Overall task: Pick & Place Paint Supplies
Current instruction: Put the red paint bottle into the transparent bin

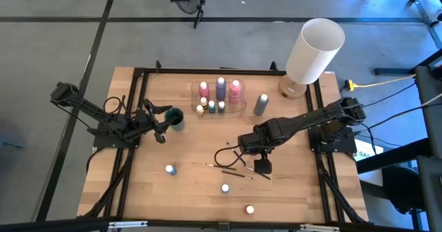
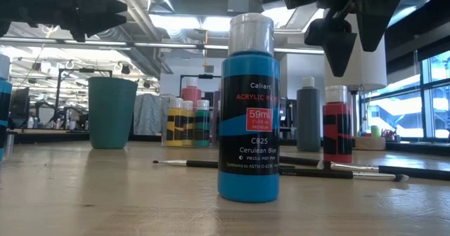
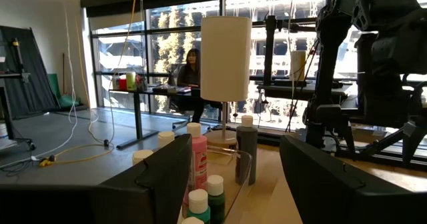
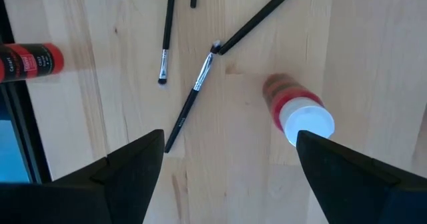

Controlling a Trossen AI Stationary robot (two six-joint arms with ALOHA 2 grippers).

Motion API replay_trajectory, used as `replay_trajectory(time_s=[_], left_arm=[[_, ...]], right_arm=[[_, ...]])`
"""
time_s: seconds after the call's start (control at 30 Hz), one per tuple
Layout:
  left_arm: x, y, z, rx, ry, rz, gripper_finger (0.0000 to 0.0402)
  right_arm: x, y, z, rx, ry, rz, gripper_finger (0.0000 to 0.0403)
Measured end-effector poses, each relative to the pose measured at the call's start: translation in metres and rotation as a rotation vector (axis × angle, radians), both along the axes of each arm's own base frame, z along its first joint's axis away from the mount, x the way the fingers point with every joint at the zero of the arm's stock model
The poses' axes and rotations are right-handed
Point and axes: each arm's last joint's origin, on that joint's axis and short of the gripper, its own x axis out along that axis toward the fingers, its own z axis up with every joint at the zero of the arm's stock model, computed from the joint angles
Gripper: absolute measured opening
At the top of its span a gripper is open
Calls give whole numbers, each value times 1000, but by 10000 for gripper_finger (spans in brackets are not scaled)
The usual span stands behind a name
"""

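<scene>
On the wooden table (image 1: 207, 190), near its middle, the right gripper (image 1: 262, 166) hangs w/ fingers spread wide, holding nothing. In the right wrist view its dark fingers (image 4: 133, 167) frame bare wood, w/ a red paint bottle (image 4: 297, 114) standing between them below, seen cap-on, not touched. Several thin dark-handled paintbrushes (image 1: 231, 170) lie loose on the wood just beside that gripper; two of them meet tip to tip in the right wrist view (image 4: 193, 97).

Left gripper (image 1: 160, 125) sits at the table's left side, just beside a teal cup (image 1: 175, 117); jaws apart, nothing visible between them. Its wrist cam looks past its own fingers (image 3: 167, 177) toward the clear tray (image 1: 219, 97) at the back centre.

Tray holds the taller pink bottle (image 1: 204, 90), purple bottle (image 1: 221, 87), a 2nd pink one (image 1: 235, 90), plus tiny white-capped yellow (image 1: 200, 109) and green (image 1: 221, 107) bottles in front. Grey bottle (image 1: 261, 104) stands outside the tray, to its right, near the big white lamp (image 1: 314, 52).

Still loose on the table toward the front: blue bottle (image 1: 170, 169), another white-capped blue one (image 1: 225, 188), red bottle (image 1: 249, 209). Low view shows the cerulean blue bottle (image 2: 248, 109) upright, close to the lens.

A person (image 3: 190, 67) sits at a desk in the room beyond.
</scene>
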Motion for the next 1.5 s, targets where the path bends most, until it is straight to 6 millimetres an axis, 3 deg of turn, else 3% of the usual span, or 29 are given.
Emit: replay_trajectory(time_s=[1.5], left_arm=[[0,0,0,0,0,0,224]], right_arm=[[4,3,1,23,-36,-92,344]])
